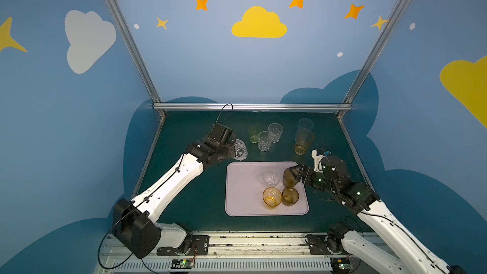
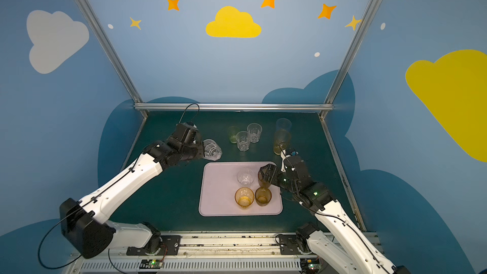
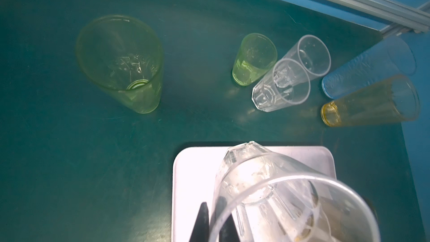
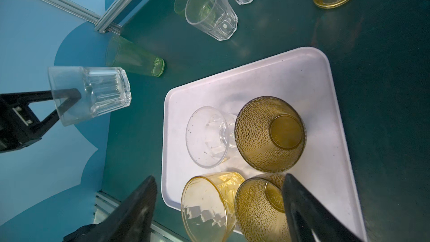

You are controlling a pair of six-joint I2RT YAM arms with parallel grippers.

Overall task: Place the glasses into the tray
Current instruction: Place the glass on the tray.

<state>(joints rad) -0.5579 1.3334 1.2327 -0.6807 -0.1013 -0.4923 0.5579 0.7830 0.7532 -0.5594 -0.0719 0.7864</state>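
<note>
4 glasses (image 1: pixel 271 198) on tray (image 1: pixel 242 196), clear glass (image 4: pixel 102 89) in L gripper (image 4: pixel 69 101)

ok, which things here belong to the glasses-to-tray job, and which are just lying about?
Job: pale lilac rectangular plastic tray; four transparent tumblers in it (clear, amber, two brown); six on the dark green tabletop; clear faceted tumbler in left claw.
Not job: tabletop, aluminium frame rail. No loose clutter.
</note>
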